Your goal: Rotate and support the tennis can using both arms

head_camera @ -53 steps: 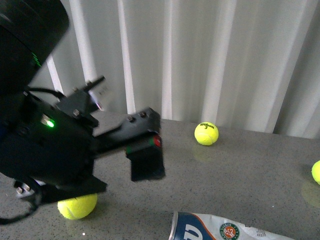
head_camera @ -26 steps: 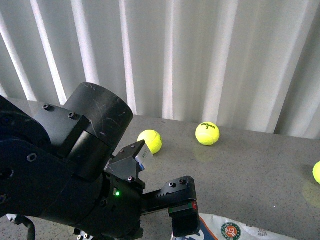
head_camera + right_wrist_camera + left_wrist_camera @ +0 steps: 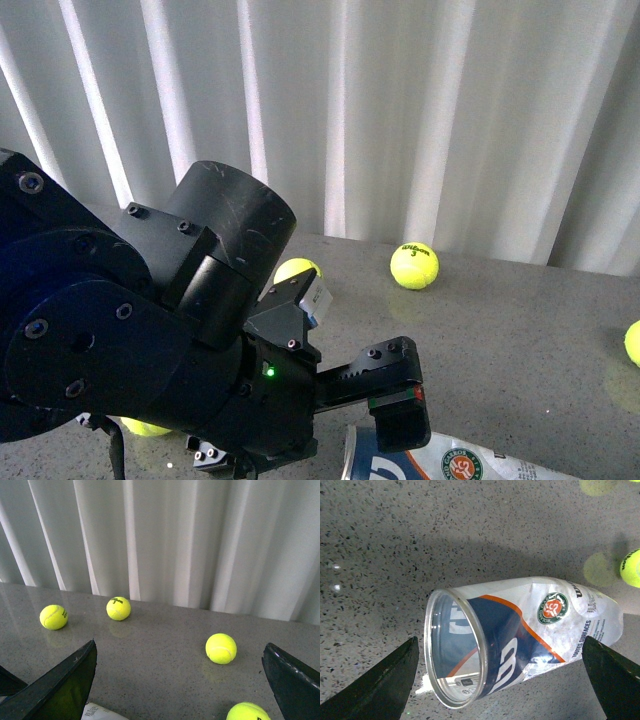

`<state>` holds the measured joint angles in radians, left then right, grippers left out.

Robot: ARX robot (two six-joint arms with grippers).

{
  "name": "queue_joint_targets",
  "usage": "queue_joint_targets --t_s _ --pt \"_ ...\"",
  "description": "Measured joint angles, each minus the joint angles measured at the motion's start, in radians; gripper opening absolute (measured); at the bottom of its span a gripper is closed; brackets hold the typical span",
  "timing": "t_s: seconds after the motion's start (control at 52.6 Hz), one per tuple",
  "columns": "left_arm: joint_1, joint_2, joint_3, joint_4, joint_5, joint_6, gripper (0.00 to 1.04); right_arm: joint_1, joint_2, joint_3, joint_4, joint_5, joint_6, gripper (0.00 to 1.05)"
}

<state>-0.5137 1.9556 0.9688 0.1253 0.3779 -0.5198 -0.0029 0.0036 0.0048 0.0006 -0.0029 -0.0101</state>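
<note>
The tennis can (image 3: pixel 470 462) lies on its side on the grey table at the front edge, its open metal rim pointing left. In the left wrist view the can (image 3: pixel 520 635) shows empty, with the blue, white and orange W label and the round logo facing up. My left gripper (image 3: pixel 502 680) is open, its two black fingers (image 3: pixel 390 677) standing wide on either side of the can without touching it. In the front view the left gripper (image 3: pixel 400 415) hangs just above the can's open end. My right gripper (image 3: pixel 179 685) is open and empty above the table; a corner of the can (image 3: pixel 100 712) shows below it.
Yellow tennis balls lie about the table: one at the back (image 3: pixel 413 266), one half hidden behind the left arm (image 3: pixel 296 268), one at the right edge (image 3: pixel 632 343). The right wrist view shows one more close by (image 3: pixel 221 648) (image 3: pixel 247 711). A white curtain (image 3: pixel 450 110) hangs behind the table.
My left arm has swung down and to the right. Its gripper went from the left middle of the table to just above the can's open end.
</note>
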Motion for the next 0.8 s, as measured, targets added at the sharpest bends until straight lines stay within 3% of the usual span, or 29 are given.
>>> queue_joint_targets --t_s 0.532,0.684,0.798 --pt "-0.079 0.070 0.004 0.058 0.006 -0.069 0.98 0.000 0.000 0.000 0.000 0.000 0.000 0.98" --pt "-0.090 0.085 0.012 0.055 -0.003 -0.069 0.76 0.000 0.000 0.000 0.000 0.000 0.000 0.98" --pt "-0.092 0.088 0.026 0.042 -0.014 -0.061 0.51 0.000 0.000 0.000 0.000 0.000 0.000 0.98"
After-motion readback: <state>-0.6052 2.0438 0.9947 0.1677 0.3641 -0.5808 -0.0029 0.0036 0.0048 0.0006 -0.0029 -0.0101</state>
